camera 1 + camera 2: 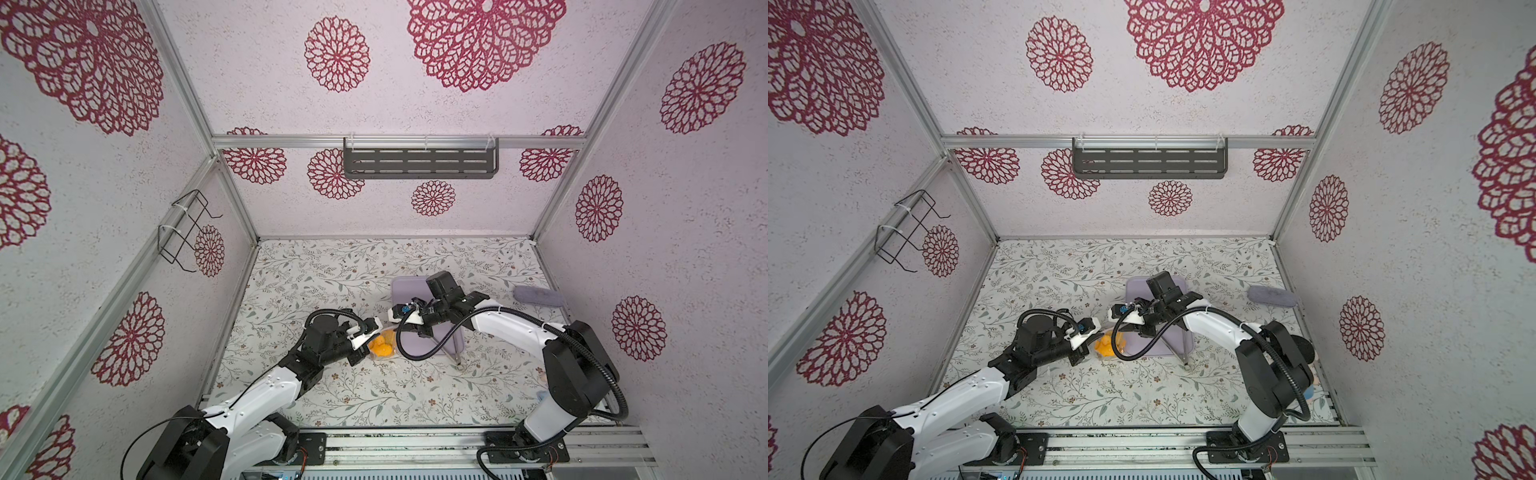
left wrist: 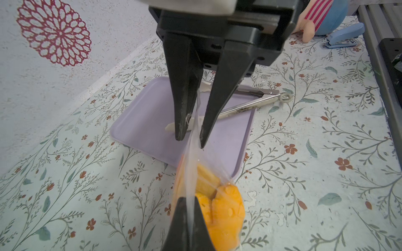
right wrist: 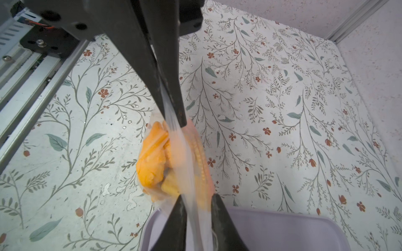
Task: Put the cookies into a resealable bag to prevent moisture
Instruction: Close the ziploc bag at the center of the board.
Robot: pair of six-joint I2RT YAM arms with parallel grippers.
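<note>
sealing is in hand: the orange-yellow biscuit cookies (image 2: 219,208) are sitting inside the small clear plastic resealable bag (image 2: 194,158), hanging beside the edge of the flat lavender tray (image 2: 141,130). the left gripper (image 2: 189,202) is clamping its mouth, the right gripper (image 2: 191,141) straddling it, jaws narrowly apart; pinching along the strip likely follows, with open bench (image 2: 304,152) around.

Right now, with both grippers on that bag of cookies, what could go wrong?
1. The resealable bag is held by thin film pinched in the left gripper; a slip could spill the cookies onto the table.
2. The right gripper has its jaws apart around that film, so the top may end up unsealed; I cannot tell if it is closed.
</note>
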